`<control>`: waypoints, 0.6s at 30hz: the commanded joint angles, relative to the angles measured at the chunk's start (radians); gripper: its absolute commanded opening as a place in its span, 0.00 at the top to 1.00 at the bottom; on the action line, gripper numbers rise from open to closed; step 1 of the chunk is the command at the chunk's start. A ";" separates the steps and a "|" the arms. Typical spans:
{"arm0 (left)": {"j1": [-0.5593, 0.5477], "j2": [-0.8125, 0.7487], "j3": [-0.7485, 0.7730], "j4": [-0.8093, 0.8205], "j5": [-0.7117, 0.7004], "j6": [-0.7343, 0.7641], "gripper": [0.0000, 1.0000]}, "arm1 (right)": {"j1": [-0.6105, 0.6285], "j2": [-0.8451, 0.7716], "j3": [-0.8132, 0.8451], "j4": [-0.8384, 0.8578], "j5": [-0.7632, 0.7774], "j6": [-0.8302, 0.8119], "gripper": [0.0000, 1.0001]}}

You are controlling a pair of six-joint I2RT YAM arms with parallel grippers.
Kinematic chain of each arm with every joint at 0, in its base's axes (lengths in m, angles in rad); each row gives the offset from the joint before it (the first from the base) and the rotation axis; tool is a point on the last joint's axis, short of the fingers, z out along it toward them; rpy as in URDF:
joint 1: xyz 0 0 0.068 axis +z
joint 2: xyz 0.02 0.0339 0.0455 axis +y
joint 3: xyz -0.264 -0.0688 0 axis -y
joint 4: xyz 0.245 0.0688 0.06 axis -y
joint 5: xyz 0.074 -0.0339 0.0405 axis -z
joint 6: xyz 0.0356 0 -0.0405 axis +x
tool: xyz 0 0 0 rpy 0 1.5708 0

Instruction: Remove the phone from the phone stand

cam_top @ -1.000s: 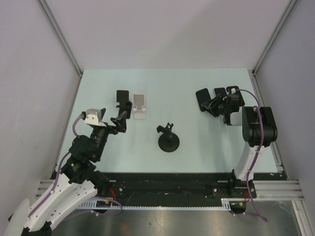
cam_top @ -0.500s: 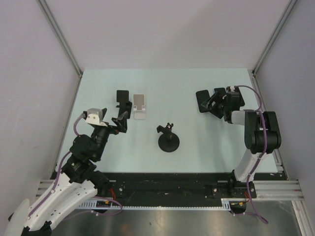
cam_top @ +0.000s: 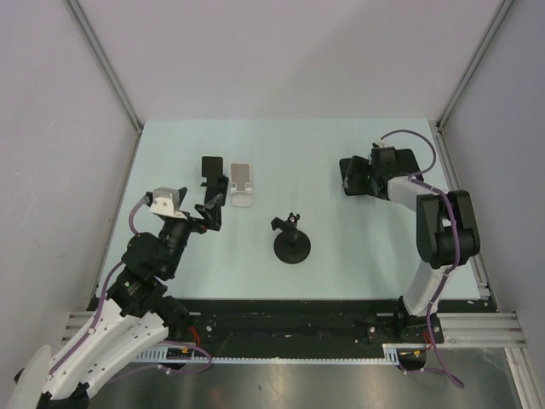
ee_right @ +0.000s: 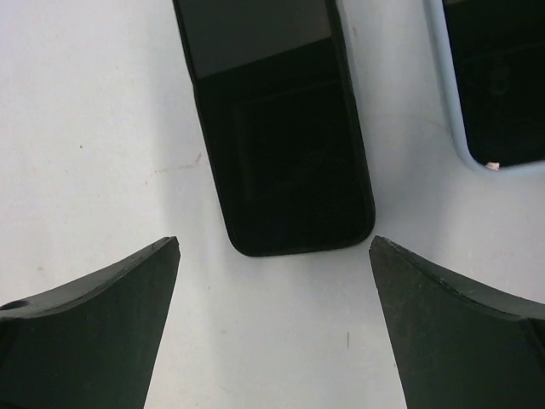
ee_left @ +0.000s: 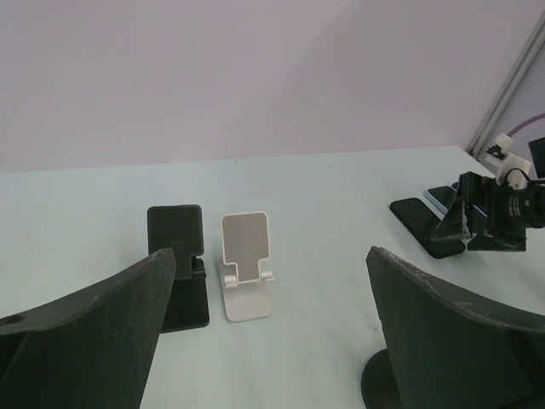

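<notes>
A black phone (ee_right: 277, 128) lies flat on the table at the far right, also seen in the top view as the black phone (cam_top: 346, 173). My right gripper (ee_right: 274, 244) is open just over its near end, a finger on either side, touching nothing. Two folding phone stands, one black (cam_top: 211, 170) and one white (cam_top: 242, 184), sit at the far left with nothing on them. A round-based black stand (cam_top: 291, 244) is in the middle, also bare. My left gripper (ee_left: 271, 254) hovers open, facing the white stand (ee_left: 245, 256).
A second phone in a light blue case (ee_right: 490, 85) lies flat just right of the black one. The enclosure's walls and metal posts close in the table's far, left and right sides.
My right gripper has opened wide, and its wrist has swung toward the far edge; the black phone lies free on the table. The left arm has not moved.
</notes>
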 commanded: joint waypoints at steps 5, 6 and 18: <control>0.005 0.001 -0.007 0.014 0.019 0.010 0.00 | 0.046 0.103 0.203 -0.183 0.139 -0.159 0.00; 0.005 0.001 -0.007 0.014 0.019 0.012 0.00 | 0.052 0.125 0.217 -0.202 0.144 -0.167 0.00; 0.005 -0.007 -0.007 0.012 0.014 0.015 0.00 | 0.124 0.249 0.384 -0.332 0.305 -0.267 0.00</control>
